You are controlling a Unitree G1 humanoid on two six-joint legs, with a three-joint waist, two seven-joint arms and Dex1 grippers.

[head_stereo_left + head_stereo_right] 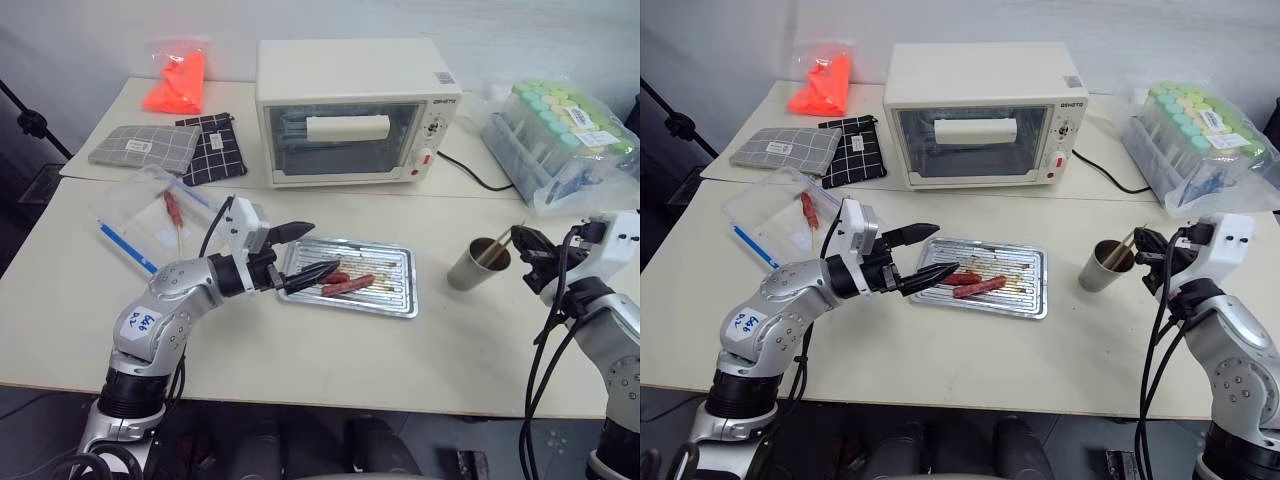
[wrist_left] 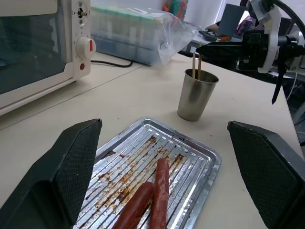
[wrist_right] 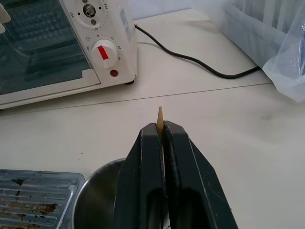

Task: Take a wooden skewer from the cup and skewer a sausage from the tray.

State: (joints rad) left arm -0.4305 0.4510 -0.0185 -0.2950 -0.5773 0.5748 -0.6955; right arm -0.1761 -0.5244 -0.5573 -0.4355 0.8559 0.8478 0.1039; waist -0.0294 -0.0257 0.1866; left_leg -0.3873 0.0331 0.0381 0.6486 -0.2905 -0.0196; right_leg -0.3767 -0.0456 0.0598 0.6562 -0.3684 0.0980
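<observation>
Right wrist view: right hand (image 3: 161,131) clamps the wooden skewer (image 3: 159,116) near its tip; light, stiff, snappable. Left hand (image 1: 296,252) gapes.

Cup (image 1: 477,265): plain grey steel. Wooden skewer (image 3: 160,117): pale tan. Tray (image 1: 395,292): silver, ridged, brown-stained. Sausages (image 1: 346,285): reddish-brown. Toaster oven (image 1: 355,108), far centre: cream, red knob mark. Pouches (image 1: 145,148), far left: grey check; black with white grid. Bag (image 1: 177,82), far left: bright orange.
</observation>
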